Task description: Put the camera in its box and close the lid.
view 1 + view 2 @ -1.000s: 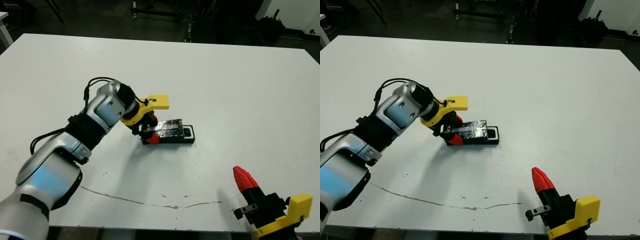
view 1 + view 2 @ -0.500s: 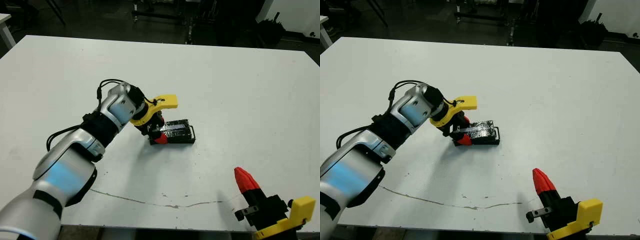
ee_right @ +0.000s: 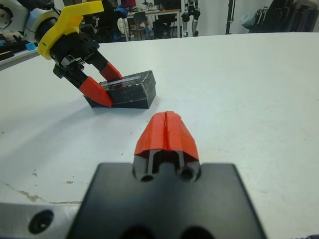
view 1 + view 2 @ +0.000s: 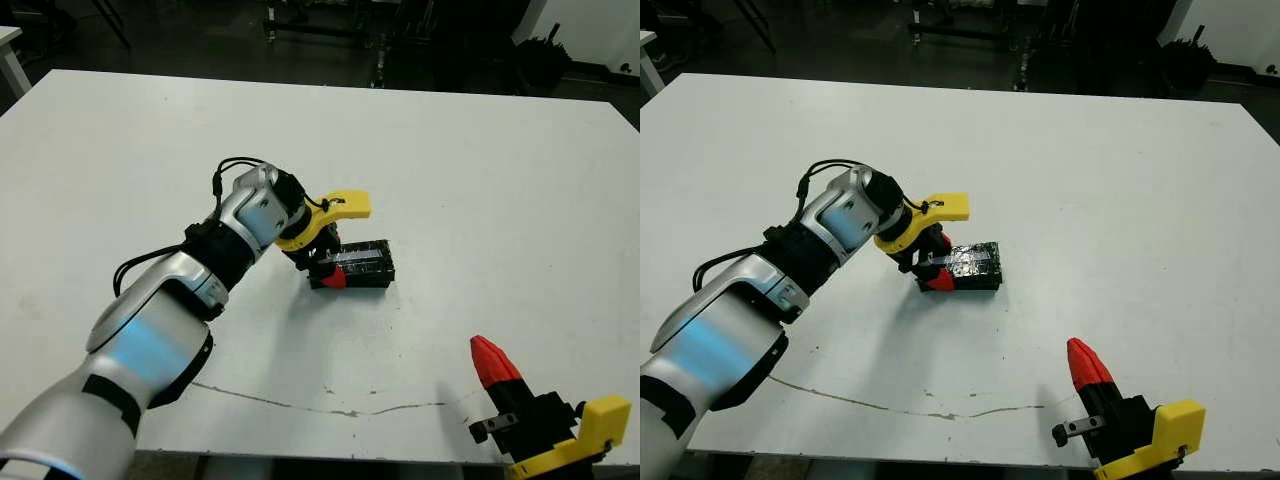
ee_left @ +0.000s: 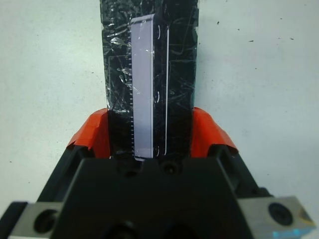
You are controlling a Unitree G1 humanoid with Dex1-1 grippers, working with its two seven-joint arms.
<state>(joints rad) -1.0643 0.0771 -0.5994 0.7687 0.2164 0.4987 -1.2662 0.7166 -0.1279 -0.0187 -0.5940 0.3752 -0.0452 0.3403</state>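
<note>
The box [image 4: 368, 277] sits mid-table, and its black walls show in the right wrist view. On top lies the lid [image 5: 149, 59], crinkly and shiny with a pale strip, covering the whole opening. My left gripper [image 4: 328, 272] is shut on the lid at the box's left end, one red finger [image 5: 92, 134] on each side. The camera is hidden. Near the table's front right edge my right gripper [image 4: 490, 358] is shut and holds nothing, well apart from the box.
A thin dark scratch line [image 4: 330, 408] runs across the white table [image 4: 480, 170] near its front edge. Dark stands and equipment [image 4: 330, 25] lie beyond the far edge.
My left gripper has slid the lid to the right over the box. The white lining at the box's right end no longer shows. The right arm has stayed put.
</note>
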